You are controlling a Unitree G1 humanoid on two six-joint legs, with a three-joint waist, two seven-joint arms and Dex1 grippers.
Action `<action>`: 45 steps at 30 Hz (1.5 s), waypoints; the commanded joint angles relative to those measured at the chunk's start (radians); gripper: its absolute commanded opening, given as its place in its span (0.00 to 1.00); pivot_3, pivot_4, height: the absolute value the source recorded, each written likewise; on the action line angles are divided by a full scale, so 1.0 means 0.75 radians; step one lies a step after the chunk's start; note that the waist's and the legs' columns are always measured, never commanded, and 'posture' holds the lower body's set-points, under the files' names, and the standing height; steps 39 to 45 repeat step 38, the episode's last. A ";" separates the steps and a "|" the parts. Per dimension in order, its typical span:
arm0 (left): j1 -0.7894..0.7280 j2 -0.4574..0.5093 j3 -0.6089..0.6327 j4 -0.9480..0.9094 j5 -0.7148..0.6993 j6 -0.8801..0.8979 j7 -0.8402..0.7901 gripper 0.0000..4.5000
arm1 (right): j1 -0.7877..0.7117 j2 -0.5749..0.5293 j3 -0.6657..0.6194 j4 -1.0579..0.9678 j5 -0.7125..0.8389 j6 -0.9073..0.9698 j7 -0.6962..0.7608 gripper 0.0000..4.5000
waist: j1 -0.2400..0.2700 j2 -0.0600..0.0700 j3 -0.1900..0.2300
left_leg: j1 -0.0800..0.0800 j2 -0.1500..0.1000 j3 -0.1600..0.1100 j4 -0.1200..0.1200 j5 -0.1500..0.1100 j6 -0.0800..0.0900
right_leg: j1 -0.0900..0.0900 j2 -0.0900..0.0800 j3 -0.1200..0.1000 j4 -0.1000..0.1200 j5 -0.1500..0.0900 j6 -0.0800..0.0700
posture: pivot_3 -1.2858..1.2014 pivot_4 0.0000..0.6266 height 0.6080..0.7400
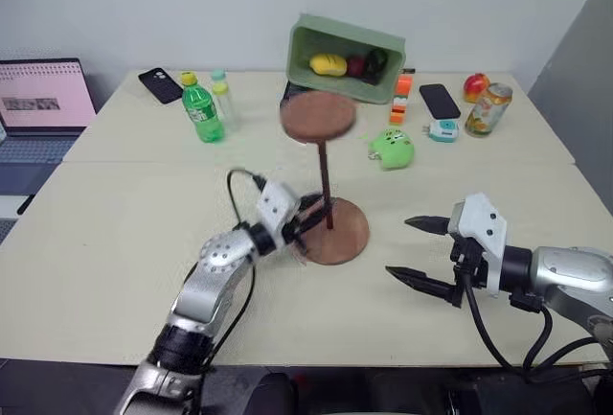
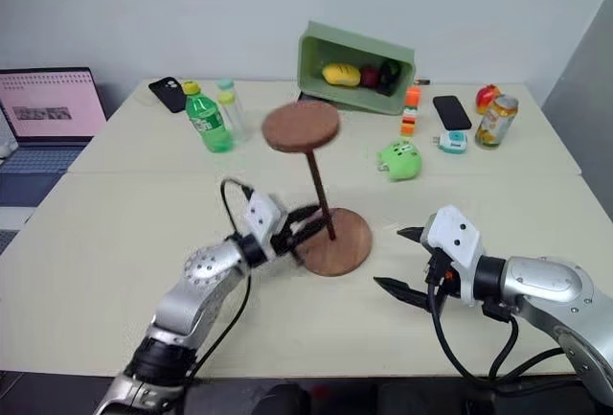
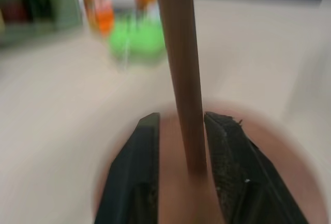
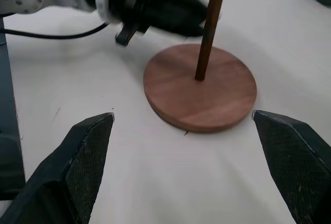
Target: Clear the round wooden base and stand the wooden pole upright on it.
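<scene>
Standing upright on round wooden base (image 4: 200, 89) – wooden pole (image 4: 209, 27), left tool (image 1: 311, 216) flanking.

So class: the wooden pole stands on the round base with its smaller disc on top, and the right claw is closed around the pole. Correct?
Not quite. The wooden pole stands on the round base, disc on top, but the left claw flanks it; the right claw hangs open, apart, per the right eye view.

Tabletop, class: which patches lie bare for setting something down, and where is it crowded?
Bare: the table between the green bottle and left end effector; also between the round wooden base and green toy. Crowded: around the green bin.
</scene>
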 commanded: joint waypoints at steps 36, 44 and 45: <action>0.231 0.746 0.553 -0.451 -0.202 0.361 -0.536 0.97 | 0.084 -0.097 -0.175 0.235 -0.100 -0.321 0.330 1.00 | 0.027 0.000 0.007 | -0.016 -0.002 0.001 0.001 0.000 0.000 | -0.014 -0.008 -0.001 -0.002 0.000 0.000 | 0.52 0.24 1.00; 0.243 0.731 0.566 -0.464 -0.211 0.368 -0.519 0.97 | 0.068 -0.100 -0.164 0.254 -0.108 -0.335 0.343 1.00 | 0.027 0.000 0.007 | -0.016 -0.002 0.000 0.001 0.000 0.000 | -0.014 -0.008 -0.001 0.000 0.000 0.000 | 0.52 0.24 1.00; 0.243 0.731 0.566 -0.464 -0.211 0.368 -0.519 0.97 | 0.068 -0.100 -0.164 0.254 -0.108 -0.335 0.343 1.00 | 0.027 0.000 0.007 | -0.016 -0.002 0.000 0.001 0.000 0.000 | -0.014 -0.008 -0.001 0.000 0.000 0.000 | 0.52 0.24 1.00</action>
